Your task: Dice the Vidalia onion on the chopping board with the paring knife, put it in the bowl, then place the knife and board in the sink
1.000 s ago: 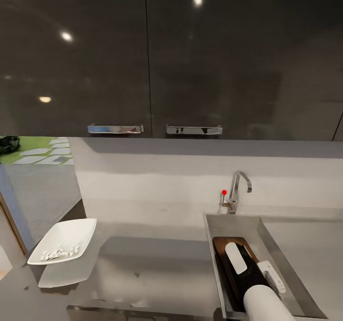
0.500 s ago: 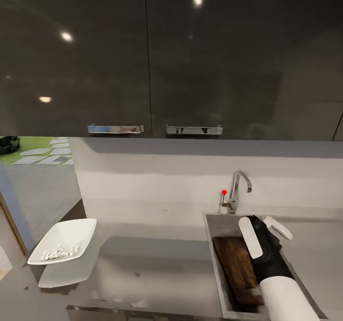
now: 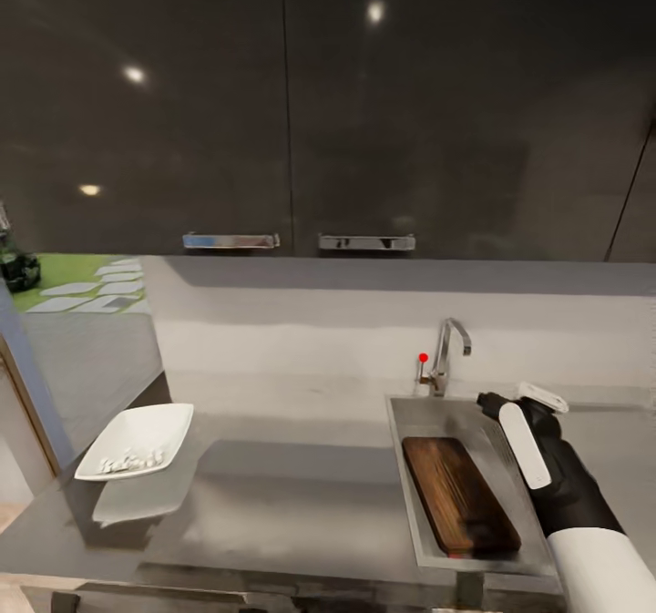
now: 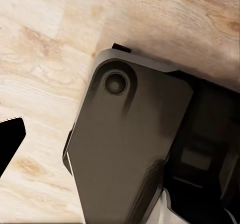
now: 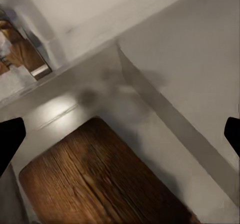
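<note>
While the white bowl (image 3: 137, 440) of onion bits sits at the frame's lower left on the grey worktop (image 3: 292, 495), the wooden board (image 3: 460, 495) lies flat in the sink (image 3: 405, 490) at lower right. Right claw (image 3: 533, 422) hovers beside it, fingers apart, empty. Can't tell about the left claw.

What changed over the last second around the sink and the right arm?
The right gripper has let go of the chopping board and lifted clear, back toward the tap; its fingers are spread and empty. The view itself also shifted. The board stays lying in the sink, and the bowl with diced onion stays on the countertop.
</note>
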You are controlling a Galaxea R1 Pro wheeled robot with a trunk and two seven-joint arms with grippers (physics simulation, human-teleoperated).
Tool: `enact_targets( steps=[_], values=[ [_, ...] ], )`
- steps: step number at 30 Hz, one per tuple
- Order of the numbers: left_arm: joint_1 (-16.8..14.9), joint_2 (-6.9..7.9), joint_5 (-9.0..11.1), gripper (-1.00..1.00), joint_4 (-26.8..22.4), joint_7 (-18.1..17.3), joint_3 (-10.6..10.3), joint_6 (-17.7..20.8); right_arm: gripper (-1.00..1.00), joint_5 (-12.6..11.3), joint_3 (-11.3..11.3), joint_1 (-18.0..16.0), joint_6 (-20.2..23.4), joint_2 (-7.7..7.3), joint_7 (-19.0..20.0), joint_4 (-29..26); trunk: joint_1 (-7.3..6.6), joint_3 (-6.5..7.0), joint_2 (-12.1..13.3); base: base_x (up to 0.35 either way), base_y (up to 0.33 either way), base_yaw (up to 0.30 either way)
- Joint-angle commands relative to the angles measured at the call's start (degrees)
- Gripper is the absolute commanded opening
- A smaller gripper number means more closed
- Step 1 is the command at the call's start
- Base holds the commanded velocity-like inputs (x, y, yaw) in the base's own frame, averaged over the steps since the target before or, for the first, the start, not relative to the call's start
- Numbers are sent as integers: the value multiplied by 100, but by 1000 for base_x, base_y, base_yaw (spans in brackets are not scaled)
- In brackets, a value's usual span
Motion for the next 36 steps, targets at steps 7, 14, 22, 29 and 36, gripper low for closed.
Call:
enact_targets(
  steps=[7, 14, 22, 29, 36],
  values=[
    [-6, -5, 23, 100, 14, 3, -48, -190, 100, -59, 43, -1, 404, -398, 1363, -33, 0, -3, -5, -277, 0, 0],
    [-6, -5, 23, 100, 14, 3, -48, -229, 100, -51, 108, -1, 622, -513, 1985, -264, 0, -3, -5, -278, 25, 0],
    [-6, -5, 23, 100, 14, 1, -48, -230, 100, -51, 186, -1, 624, -624, 2367, -299, 0, -3, -5, -278, 143, 0],
    [-6, -5, 23, 100, 14, 2, -48, -230, 100, -51, 201, -1, 624, -720, 2414, -300, 0, -3, -5, -278, 150, 0],
    [-6, -5, 23, 100, 14, 3, -48, -230, 100, -51, 209, -1, 624, -731, 2416, -300, 0, -3, -5, -278, 145, 0]
  ],
)
